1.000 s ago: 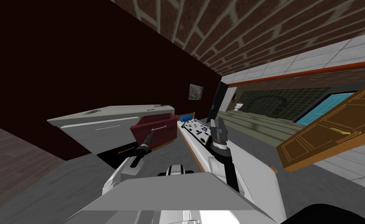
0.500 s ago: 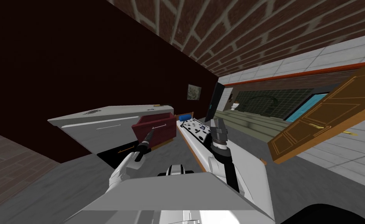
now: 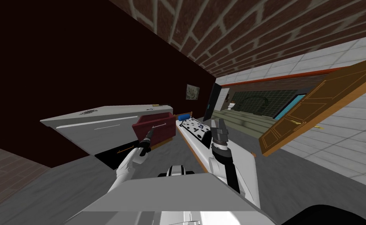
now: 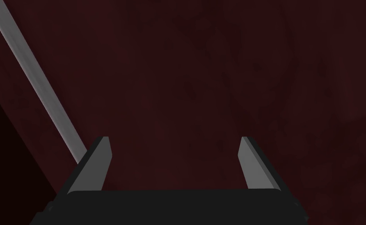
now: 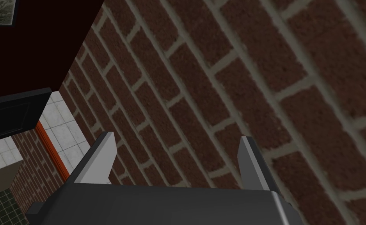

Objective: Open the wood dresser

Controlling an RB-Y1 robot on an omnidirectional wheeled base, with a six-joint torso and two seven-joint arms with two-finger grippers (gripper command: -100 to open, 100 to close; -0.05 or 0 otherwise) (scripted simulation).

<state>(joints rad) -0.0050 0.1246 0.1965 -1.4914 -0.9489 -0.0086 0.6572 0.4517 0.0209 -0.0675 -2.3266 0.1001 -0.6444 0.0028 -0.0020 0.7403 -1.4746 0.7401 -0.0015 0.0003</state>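
View swings; left forearm edges forward. Spread left pincer faces dark red drawer jutting from front of grey dresser; handle sits outside the jaws, ungrasped. Drawer unmoved, likely open enough. Spread right pincer raised aside.

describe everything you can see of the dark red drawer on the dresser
The dark red drawer is a plain, matte, box-shaped part that juts out from the front of the light grey dresser, so it looks pulled out. A thin light grey bar handle runs across its front. The left gripper faces that front with its fingers open. The handle passes beside one finger, not between the two, and whether they touch cannot be told.
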